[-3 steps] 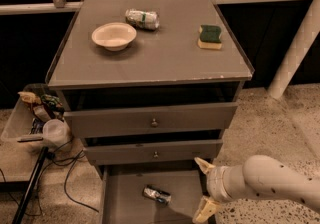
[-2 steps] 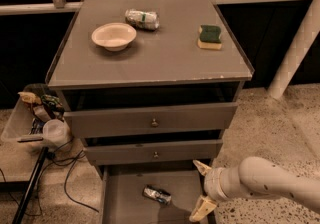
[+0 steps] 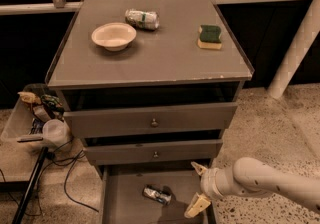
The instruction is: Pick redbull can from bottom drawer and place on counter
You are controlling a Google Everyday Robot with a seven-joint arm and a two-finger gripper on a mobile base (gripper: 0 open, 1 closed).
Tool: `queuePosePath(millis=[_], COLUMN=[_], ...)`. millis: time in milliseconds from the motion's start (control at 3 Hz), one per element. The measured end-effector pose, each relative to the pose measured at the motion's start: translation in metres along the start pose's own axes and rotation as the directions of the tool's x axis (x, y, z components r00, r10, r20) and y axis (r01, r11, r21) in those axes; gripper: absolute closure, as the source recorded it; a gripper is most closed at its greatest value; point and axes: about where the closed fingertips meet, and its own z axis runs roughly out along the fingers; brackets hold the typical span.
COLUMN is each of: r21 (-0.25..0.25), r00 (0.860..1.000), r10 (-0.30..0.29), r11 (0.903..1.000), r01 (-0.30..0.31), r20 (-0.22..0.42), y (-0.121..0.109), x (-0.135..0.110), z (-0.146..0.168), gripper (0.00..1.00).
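Claw (image 3: 196, 188) now slightly nearer redbull can (image 3: 157, 194) in bottom drawer (image 3: 127, 199), fingers (image 3: 196, 207) apart.

In bottom drawer (image 3: 122, 200): redbull can (image 3: 156, 194), gripper (image 3: 196, 187) just R.

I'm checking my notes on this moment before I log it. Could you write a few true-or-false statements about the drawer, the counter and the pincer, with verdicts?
1. The redbull can lies on its side in the open bottom drawer. True.
2. The pincer is clamped on the redbull can. False: it is open, to the can's right and apart from it.
3. A sponge sits on the counter. True.
4. The bowl is in the bottom drawer. False: the bowl stands on the counter, near a green-banded can.
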Motion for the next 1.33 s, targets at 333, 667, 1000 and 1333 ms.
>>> queuePosePath(millis=[333, 667, 1000, 1333], r21=[-0.039, -0.082, -0.115, -0.149], r00=[1.0, 1.0, 0.999, 0.996], r10=[-0.002, -0.003, 0.005, 0.007], r11=[0.9992, 0.9966, 0.9934, 0.9888], r01=[0.002, 0.005, 0.0, 0.006], r20=[0.009, 0.028, 0.05, 0.084], y=[0.0, 0.0, 0.005, 0.016], x=[-0.001, 0.0, 0.008, 0.016], z=[0.022, 0.05, 0.076, 0.098], gripper=[0.0, 0.0, 0.0, 0.0])
